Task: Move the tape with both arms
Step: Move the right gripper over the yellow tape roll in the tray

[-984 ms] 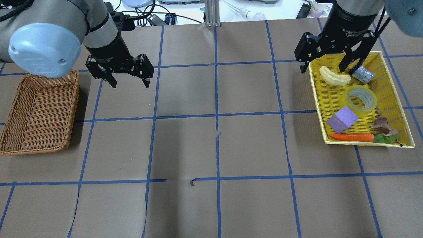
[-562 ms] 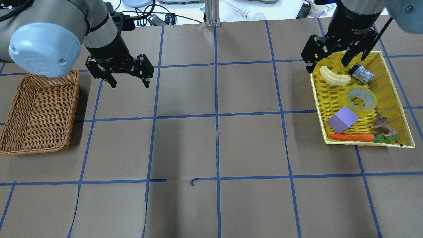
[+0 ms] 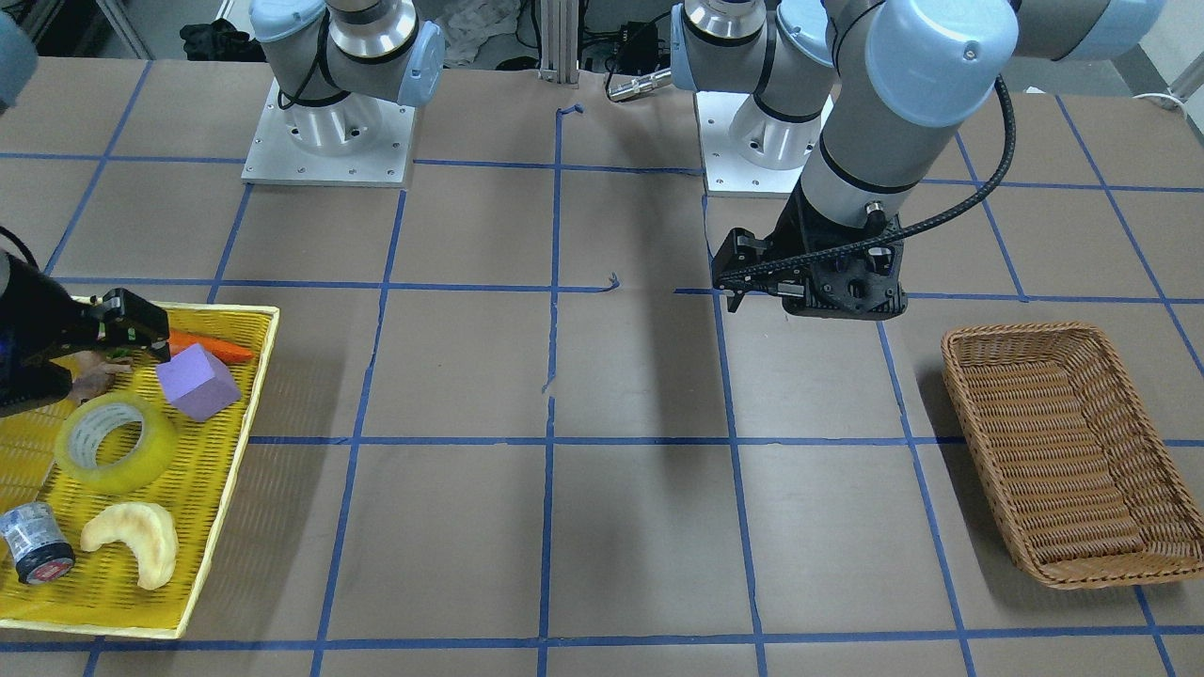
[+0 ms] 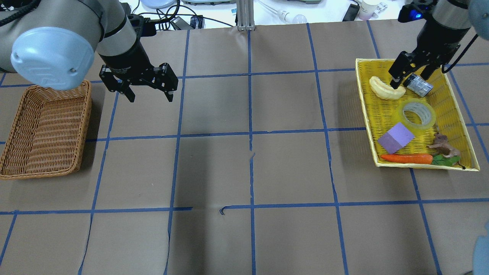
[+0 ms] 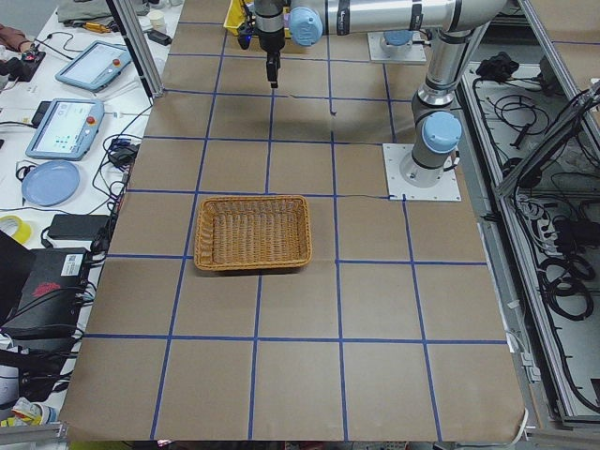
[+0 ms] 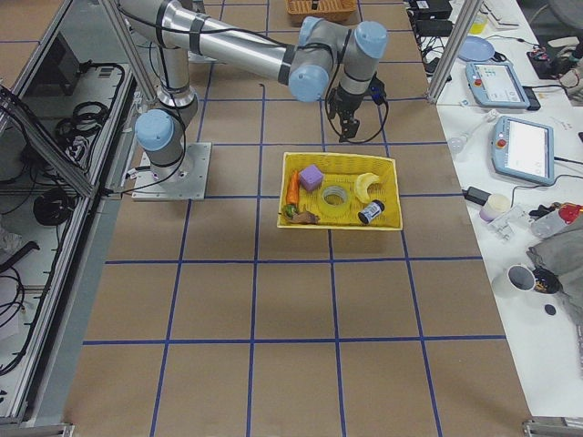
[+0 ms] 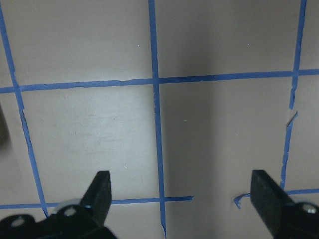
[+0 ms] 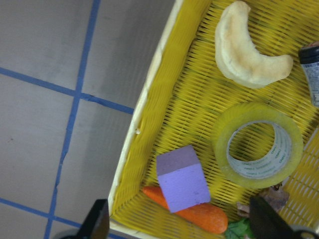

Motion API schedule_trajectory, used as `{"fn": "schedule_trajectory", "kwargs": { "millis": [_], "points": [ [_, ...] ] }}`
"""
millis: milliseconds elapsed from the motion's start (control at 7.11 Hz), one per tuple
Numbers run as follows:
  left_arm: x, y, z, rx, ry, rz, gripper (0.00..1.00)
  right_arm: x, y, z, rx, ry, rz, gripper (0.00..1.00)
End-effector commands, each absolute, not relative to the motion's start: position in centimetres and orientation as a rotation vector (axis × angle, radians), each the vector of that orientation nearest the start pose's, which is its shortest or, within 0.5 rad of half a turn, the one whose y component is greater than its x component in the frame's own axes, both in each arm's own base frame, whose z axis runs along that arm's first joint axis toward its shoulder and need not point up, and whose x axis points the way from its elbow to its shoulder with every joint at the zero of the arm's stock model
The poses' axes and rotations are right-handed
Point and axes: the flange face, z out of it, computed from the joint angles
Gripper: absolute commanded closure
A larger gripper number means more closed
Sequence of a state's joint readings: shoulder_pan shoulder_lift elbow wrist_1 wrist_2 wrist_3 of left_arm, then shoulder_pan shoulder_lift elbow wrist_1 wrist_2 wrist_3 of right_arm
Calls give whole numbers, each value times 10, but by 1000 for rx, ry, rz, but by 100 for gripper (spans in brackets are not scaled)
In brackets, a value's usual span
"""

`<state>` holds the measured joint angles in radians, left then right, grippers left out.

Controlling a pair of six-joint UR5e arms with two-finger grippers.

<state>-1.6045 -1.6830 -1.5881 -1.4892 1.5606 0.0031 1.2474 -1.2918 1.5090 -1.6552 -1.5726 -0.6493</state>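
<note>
Read from overhead, a wicker basket (image 4: 42,130) is seen at the 9 o'clock edge of the bench (image 4: 244,168), and just at its 1 o'clock the left pincer (image 4: 151,98) is held above bare paper, spread wide, with nothing gripped or touched. At the bench's 3 o'clock edge a yellow tray (image 4: 376,110) is set, and the tape (image 4: 417,128) is laid flat on its mesh floor near the middle, hole upward. It is flanked by a purple cube (image 4: 396,137) at its 8 o'clock, a pale crescent (image 4: 386,89) at 10 o'clock and a grey cylinder (image 4: 419,86) at 12 o'clock, all close to it but none seen pressing on it. The roll is judged to be light and stiff, with a smooth outer face that may slide under a loose hold. A grip across the ring wall is therefore favoured, one finger lowered into the core and the other outside, at the 9 o'clock or 3 o'clock stretch where bare mesh is left. The right pincer (image 4: 408,78) is hung over the tray at the tape's 12 o'clock, between crescent and cylinder. It is opened wide and empty, and the roll is not touched by it.
</note>
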Motion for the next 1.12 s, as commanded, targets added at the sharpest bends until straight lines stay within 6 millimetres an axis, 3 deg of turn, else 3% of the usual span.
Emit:
{"fn": "schedule_trajectory", "kwargs": {
  "millis": [0, 141, 422, 703, 984],
  "points": [
    [-152, -523, 426, 60, 3148, 87, 0, -115, -616, 325, -719, 2983, 144, 0],
    [-152, -523, 426, 60, 3148, 87, 0, -136, -628, 293, -823, 3004, 42, 0],
    [-152, -523, 426, 60, 3150, 87, 0, -163, -620, 269, -917, 3007, -7, 0],
    [-152, -522, 422, 60, 3149, 99, 0, -173, -619, 246, -914, 3022, -19, 0],
    [-152, -521, 421, 60, 3149, 104, 0, -176, -596, 215, -874, 2994, 74, 15]
  ]
}}
